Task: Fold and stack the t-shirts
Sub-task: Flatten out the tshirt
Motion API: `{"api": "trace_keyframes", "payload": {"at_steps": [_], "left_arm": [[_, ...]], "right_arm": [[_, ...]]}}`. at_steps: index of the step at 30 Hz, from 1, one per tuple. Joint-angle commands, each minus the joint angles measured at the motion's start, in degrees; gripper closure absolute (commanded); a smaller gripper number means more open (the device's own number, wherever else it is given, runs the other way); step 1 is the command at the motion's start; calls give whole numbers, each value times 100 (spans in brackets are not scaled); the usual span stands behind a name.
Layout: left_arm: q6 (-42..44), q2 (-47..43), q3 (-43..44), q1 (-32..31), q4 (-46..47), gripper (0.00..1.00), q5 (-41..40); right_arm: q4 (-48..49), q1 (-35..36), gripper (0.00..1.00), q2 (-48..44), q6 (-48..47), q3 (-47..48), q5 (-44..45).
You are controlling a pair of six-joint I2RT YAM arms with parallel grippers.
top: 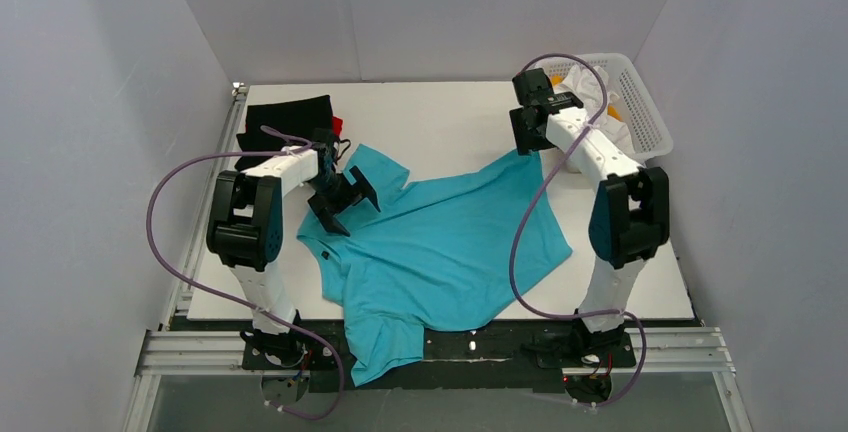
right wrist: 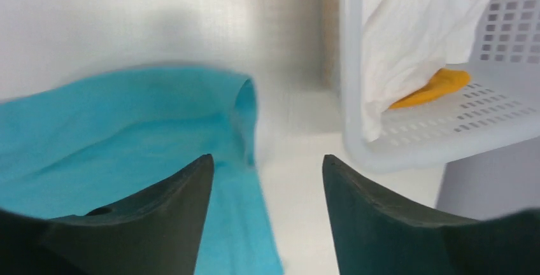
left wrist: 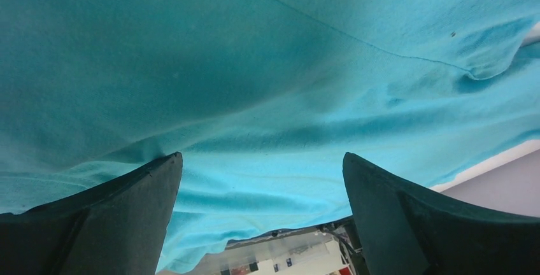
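Twice checked, overhead and from each wrist. Found the turquoise t-shirt point(top: 450, 242) unfolded and rumpled across the middle of the table point(top: 450, 112), with what looked like one sleeve hanging over the near edge between the two bases. Judged the long axis to run left to right, collar end at the left and hem at the right.

Noted the left gripper point(top: 345, 202) directly above the left shoulder area, just short of the far sleeve. Jaws fully spread with nothing between them, and blue cloth filling its wrist view past the fingertips. Could not settle touching or merely close.

Located the right gripper point(right wrist: 267, 160) at the shirt's far-right corner, jaws partly apart and gripping nothing. Saw that corner's folded edge ahead and off to the left of the gap, with bare table straight ahead. Judged each arm nearer its own end of the garment, and the right fingers in need of a shift leftward and down to take the corner.

Farther back, logged the black t-shirt point(top: 288, 117) folded flat at the far left, with the red t-shirt point(top: 337, 124) showing at its right edge. At far right, logged the white basket point(top: 650, 122) just beside the blue corner, with white cloth point(top: 590, 92) and something orange point(right wrist: 433, 87) inside.
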Motion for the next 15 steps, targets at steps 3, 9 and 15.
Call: {"api": "trace_keyframes", "payload": {"at_steps": [3, 9, 15], "left_arm": [[109, -686, -464, -9, -715, 0, -606], [54, -1627, -1346, -399, -823, 0, -838], [65, -1223, -1509, -500, -585, 1, -837]], "right_arm": [[356, 491, 21, -1313, 951, -1102, -1444], [1089, 553, 17, -1842, 1920, -2669, -2797], [1155, 554, 18, -1313, 2116, -2785, -2890]]}}
